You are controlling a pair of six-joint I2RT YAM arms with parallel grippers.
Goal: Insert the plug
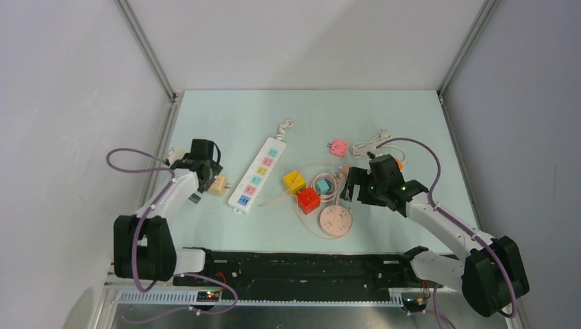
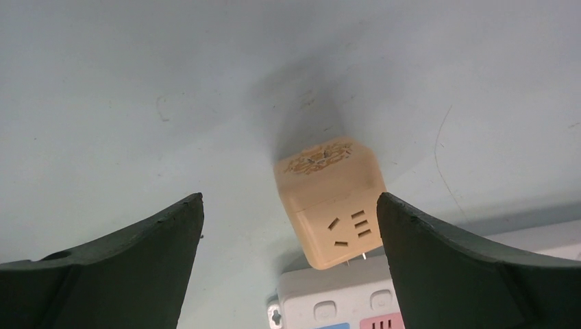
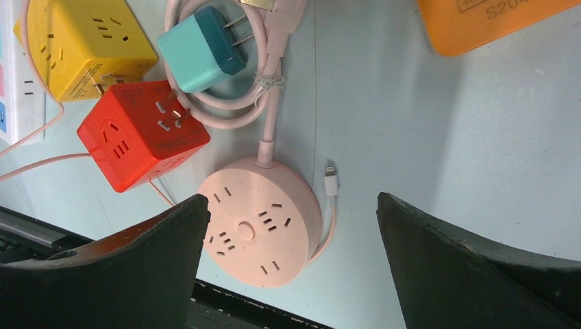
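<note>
left gripper [image 2: 289, 200]: jaws spread wide with nothing clamped. in the wrist view the beige cube plug sits in the gap, close to the right finger [image 2: 466, 267] and clear of the other one. whether that finger touches it cannot be told.
beige cube plug [image 2: 332, 205]: rests tilted on the table [image 1: 226, 116], toward the table's 9 o'clock side and just at 9 o'clock of the power strip's near end. one socket face is turned to the wrist camera, and a metal prong shows at its lower edge next to the strip.
power strip [image 1: 257, 175]: white with a row of coloured outlets, lying along the 7-to-1 o'clock line, left of the table's centre.
right gripper [image 3: 291, 202]: jaws wide apart and empty, hanging over the round pink socket.
round pink socket [image 3: 260, 219]: lies flat at 5 o'clock of the red cube, with its pink cable looping away toward 12 o'clock.
red cube [image 3: 140, 133]: right beside the yellow cube [image 3: 82, 41], which lies at its 11 o'clock in the top view.
teal adapter [image 3: 202, 48]: lies inside the cable loop with two prongs showing, at 1 o'clock of the red cube.
white connector tip [image 3: 331, 181]: lies on the table just beside the round socket.
small pink plug [image 1: 338, 147]: at 12 o'clock of the cluster, with a coiled white cable [image 1: 370, 144] at its 3 o'clock.
</note>
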